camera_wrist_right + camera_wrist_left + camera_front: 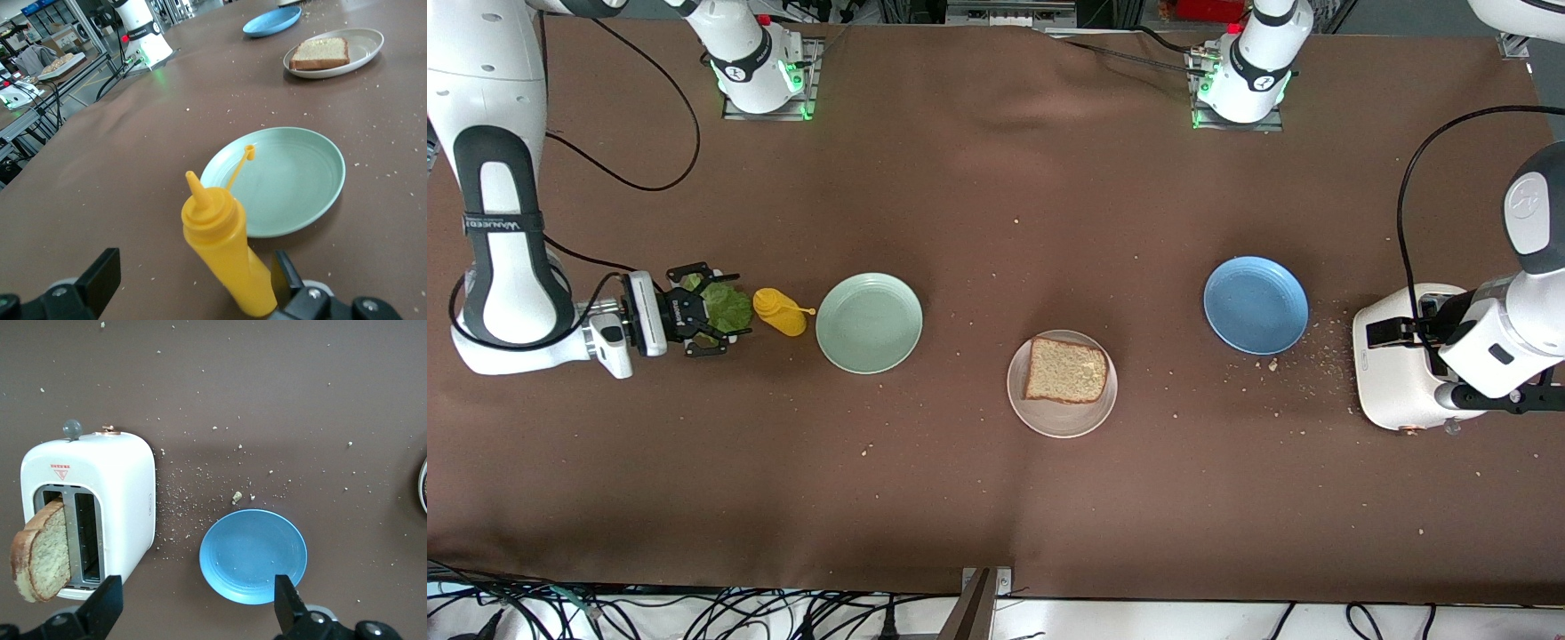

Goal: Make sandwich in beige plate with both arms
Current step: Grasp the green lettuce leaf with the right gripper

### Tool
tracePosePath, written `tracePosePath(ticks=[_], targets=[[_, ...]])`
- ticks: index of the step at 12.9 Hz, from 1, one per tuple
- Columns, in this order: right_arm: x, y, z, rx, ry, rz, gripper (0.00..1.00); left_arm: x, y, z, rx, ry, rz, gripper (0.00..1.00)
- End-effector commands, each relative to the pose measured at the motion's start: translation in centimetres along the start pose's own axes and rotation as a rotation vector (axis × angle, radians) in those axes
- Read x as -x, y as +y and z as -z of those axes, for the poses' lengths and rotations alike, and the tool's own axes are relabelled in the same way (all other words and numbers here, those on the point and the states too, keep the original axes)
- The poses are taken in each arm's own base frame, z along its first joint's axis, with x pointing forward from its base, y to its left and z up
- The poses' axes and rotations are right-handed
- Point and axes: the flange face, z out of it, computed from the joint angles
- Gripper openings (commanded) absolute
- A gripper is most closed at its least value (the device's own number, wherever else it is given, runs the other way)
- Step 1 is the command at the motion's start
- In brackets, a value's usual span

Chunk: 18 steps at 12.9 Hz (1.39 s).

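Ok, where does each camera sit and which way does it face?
Front view: high, facing the bases; right arm at the lettuce, left arm over the toaster.
Left wrist view: on the left arm, looking down at toaster, bread slice and blue plate; open left hand shows.
Right wrist view: on the right arm, low, looking past mustard bottle and mint-green plate toward the beige plate; open right hand shows.
Shared: blue plate in all three.

— What do I have around the workspace?
— A brown cloth [996, 498] covers my whole table, creased and dotted with crumbs [1325, 342]. Black cables [694, 613] trail along its near edge. Metal-framed benches [47, 100] stand beside the table.
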Motion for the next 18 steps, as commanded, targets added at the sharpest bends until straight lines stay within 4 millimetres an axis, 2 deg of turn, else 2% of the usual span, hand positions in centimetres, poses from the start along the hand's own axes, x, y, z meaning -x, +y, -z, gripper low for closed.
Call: tracePosePath(ticks=[1, 4, 6, 9, 11, 13, 14, 15, 17, 18], targets=[[-2.0, -1.9, 3.4, 0.047, -0.162, -0.156, 1.0, 0.3, 0.2, 0.2, 0.009, -0.002, -0.002, 1.0], [-1.9, -2.2, 5.2, 0.129, -0.375, -0.375, 1.0, 0.3, 0.1, 0.2, 0.01, -0.002, 0.0, 1.0], [-1.0, -1.2, 4.4, 0.207, -0.516, -0.466, 1.0, 0.3, 0.1, 0.2, 0.01, -0.002, 0.0, 1.0], [1.0, -0.6, 1.7, 0.29, -0.6, -0.529, 1.0, 0.3, 0.1, 0.2, 0.01, -0.002, 0.0, 1.0], [3.7, -0.6, -0.3, 0.356, -0.618, -0.527, 1.0, 0.3, 0.1, 0.2, 0.01, -0.002, 0.0, 1.0], [4.6, -0.8, -2.9, 0.388, -0.636, -0.523, 0.99, 0.3, 0.1, 0.1, 0.01, -0.004, 0.0, 1.0], [5.3, -1.2, -3.5, 0.384, -0.635, -0.551, 0.96, 0.3, 0.2, 0.2, 0.01, -0.004, -0.002, 1.0], [5.7, -1.4, -3.9, 0.381, -0.636, -0.575, 0.87, 0.3, 0.2, 0.2, 0.01, -0.004, -0.002, 1.0], [5.6, -1.3, -4.5, 0.374, -0.641, -0.581, 0.16, 0.3, 0.1, 0.1, 0.01, -0.004, 0.0, 1.0], [5.9, -1.2, -4.6, 0.373, -0.643, -0.587, 0.0, 0.3, 0.2, 0.2, 0.01, -0.004, -0.002, 1.0]])
